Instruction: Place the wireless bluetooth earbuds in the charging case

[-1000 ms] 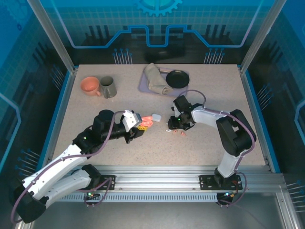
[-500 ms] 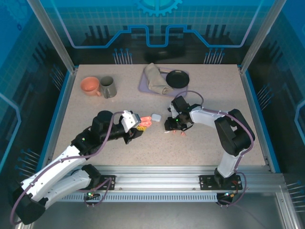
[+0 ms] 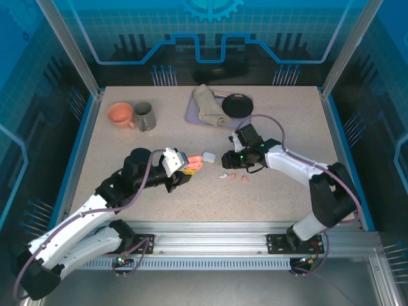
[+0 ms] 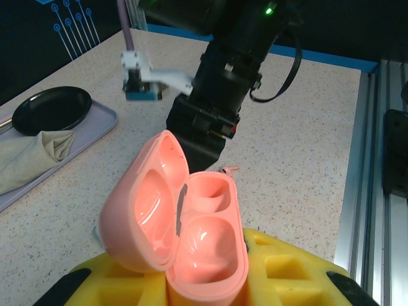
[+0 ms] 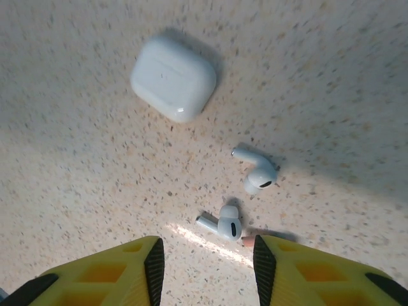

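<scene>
Left gripper clamps pink case; right gripper parted, empty.

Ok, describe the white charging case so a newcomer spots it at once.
Start at the middle of the table. Just beside the left gripper lies the white case. Unlike the pink case that gripper holds open, it is shut, pale and lying free.

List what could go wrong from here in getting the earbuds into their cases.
1. The white earbuds lie close together with a pink earbud beside them; the open right gripper could knock one away while pinching another.
2. The white case lies shut; nothing fits yet.
3. The pink case, open in the left gripper, has small wells; a bud released off-centre may bounce out.
</scene>
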Motion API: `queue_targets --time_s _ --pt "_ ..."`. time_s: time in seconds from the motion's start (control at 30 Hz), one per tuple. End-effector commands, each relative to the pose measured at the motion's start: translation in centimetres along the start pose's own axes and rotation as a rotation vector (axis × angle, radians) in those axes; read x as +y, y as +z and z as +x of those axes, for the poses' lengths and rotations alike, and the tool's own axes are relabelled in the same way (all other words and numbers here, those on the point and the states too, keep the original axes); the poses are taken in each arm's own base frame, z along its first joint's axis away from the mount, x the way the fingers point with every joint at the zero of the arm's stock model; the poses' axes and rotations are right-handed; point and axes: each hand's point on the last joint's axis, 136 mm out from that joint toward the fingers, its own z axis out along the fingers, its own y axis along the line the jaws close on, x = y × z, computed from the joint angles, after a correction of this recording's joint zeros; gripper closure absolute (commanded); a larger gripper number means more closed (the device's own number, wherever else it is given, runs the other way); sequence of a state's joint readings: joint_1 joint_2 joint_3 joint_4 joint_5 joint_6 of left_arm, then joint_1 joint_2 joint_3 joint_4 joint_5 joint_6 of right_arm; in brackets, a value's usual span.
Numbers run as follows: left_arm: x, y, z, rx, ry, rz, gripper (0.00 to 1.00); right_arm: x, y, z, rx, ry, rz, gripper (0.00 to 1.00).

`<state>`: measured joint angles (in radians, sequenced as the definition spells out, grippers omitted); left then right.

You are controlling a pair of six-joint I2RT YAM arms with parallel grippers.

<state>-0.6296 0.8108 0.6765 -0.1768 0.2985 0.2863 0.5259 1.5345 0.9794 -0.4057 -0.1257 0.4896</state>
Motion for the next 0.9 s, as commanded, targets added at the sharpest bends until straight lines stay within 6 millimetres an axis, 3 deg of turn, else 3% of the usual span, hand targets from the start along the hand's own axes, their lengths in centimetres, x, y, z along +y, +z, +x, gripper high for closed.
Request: queue_targets --time_s 0.0,0.17,0.87 --pt "-0.1 0.0 0.3 -0.005 -0.005 -0.002 1.00 -1.8 0.4 2.5 0.016 0.114 0.092 0.56" --pt "-0.2 0.1 0.4 -0.005 -0.003 0.004 1.00 -3.1 1.9 4.1 0.022 0.195 0.159 0.58" --pt "-0.2 0.1 0.4 0.012 0.007 0.005 1.00 -3.5 4.9 4.1 0.054 0.229 0.169 0.64"
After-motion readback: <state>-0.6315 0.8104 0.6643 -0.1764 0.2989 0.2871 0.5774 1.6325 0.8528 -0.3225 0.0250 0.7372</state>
